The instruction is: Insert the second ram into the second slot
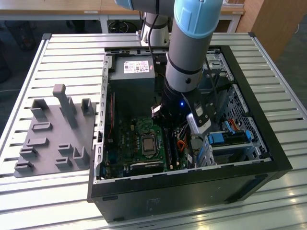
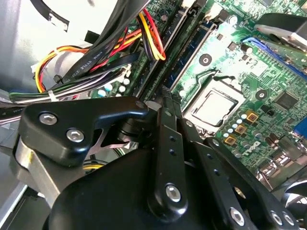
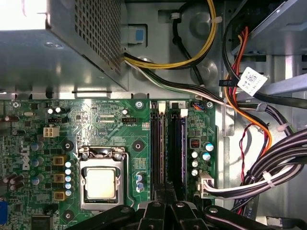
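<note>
While the black linkage gripper hangs low over the memory slots, whether its jaws are spread or pressed together cannot be told.

Its dark fingers converge at the lower middle of the first wrist view, right at the near end of the two long black memory slots on the green motherboard. The second ram, a long thin blue memory stick, lies along the slot farther from the square silver processor socket, and in the second wrist view it runs up from the fingertips as a dark blue strip; whether the fingers touch it cannot be told. Bundled red, yellow and black cables pass just beside the slots. In the exterior view, the grey and light-blue robot arm reaches down into the open black computer case at centre frame, with a grey moulded fixture tray on the slatted metal table at left.
</note>
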`<state>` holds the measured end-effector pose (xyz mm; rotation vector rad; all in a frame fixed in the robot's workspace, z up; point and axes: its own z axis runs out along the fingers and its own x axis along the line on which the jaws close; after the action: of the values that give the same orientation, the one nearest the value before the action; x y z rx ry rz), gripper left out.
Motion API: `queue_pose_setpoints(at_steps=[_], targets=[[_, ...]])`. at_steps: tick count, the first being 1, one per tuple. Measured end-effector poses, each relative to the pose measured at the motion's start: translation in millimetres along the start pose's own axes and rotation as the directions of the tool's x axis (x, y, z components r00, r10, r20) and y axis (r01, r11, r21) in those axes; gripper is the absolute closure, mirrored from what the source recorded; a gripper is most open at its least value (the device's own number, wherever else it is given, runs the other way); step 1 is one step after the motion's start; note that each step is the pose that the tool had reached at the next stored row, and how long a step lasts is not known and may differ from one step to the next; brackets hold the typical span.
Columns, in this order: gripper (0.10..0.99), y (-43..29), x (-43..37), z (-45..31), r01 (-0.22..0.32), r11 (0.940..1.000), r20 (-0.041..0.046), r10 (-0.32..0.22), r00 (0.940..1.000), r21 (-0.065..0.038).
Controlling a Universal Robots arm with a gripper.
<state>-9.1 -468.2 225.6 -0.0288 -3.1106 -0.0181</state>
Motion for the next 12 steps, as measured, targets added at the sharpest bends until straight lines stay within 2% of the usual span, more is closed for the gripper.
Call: queue_pose_setpoints(at_steps=[12], targets=[[0.965,-0.2,-1.0,10.5,0.000,1.0000,-0.0005,0.000,1.0000,0.001]])
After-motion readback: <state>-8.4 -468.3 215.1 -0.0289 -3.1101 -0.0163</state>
